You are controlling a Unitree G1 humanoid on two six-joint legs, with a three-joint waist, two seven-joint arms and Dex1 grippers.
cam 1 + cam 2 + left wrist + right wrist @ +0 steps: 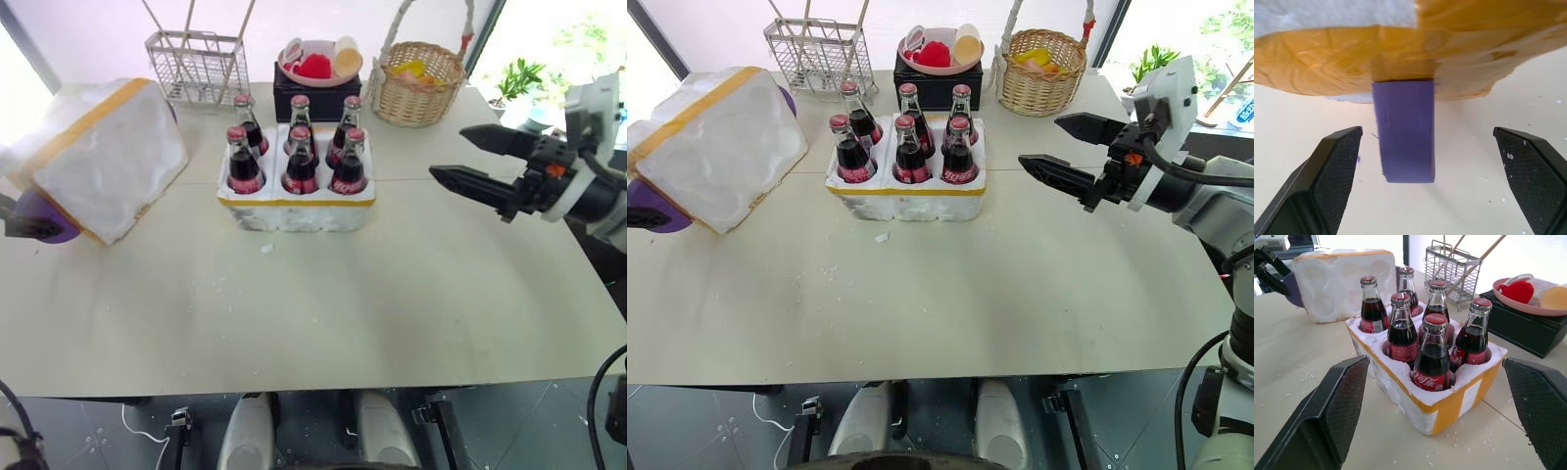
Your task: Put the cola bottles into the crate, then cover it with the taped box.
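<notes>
Left gripper (1425, 196), jaws wide, faces the taped box (103, 157) propped left of the crate (294, 201). Six cola bottles (299, 157) sit loaded (covering comes next); right gripper (1058, 147) hovers open beside.

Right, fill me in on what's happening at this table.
A humanoid robot is packing cola. All six cola bottles already stand in the wells of the crate near the middle of the table. The taped box sits tilted at the robot's left, propped on a purple block, hollows facing the crate, so the cover is not yet on. The left hand is open just by the box and block, gripping nothing. The right hand hangs open beside the crate, empty.
</notes>
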